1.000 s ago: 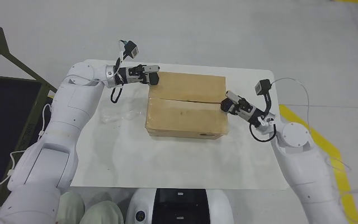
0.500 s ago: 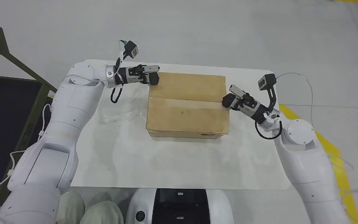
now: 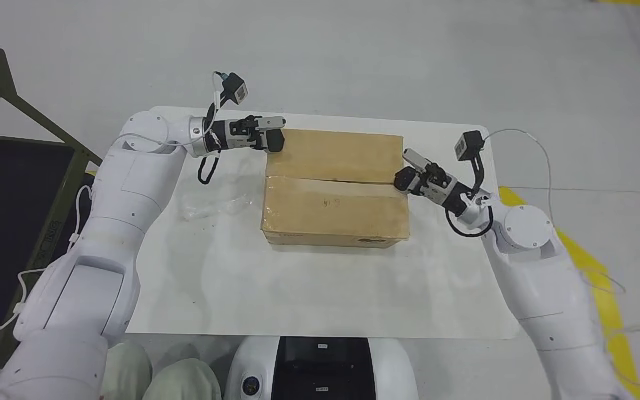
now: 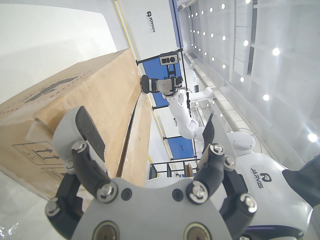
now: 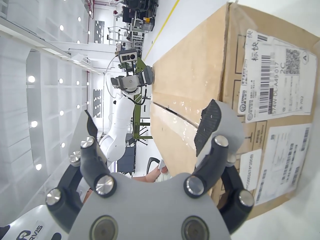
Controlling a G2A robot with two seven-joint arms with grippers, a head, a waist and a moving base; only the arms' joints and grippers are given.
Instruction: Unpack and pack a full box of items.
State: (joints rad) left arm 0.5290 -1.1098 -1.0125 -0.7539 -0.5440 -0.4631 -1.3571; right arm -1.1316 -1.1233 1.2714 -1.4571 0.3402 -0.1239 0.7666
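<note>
Top view overhead, wrist views close at opposite ends of shared box [image 3: 335,195] — apparently facing each other.

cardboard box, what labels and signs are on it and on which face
Brown cardboard box, end face in the right wrist view:
upper white shipping label: barcodes and a square code.
lower white label: barcodes; its small print is blurred.
Opposite end face, left wrist view:
framed pair of upward arrows.
Side face, left wrist view:
dark print with red dashed lines, too skewed to read.
</note>
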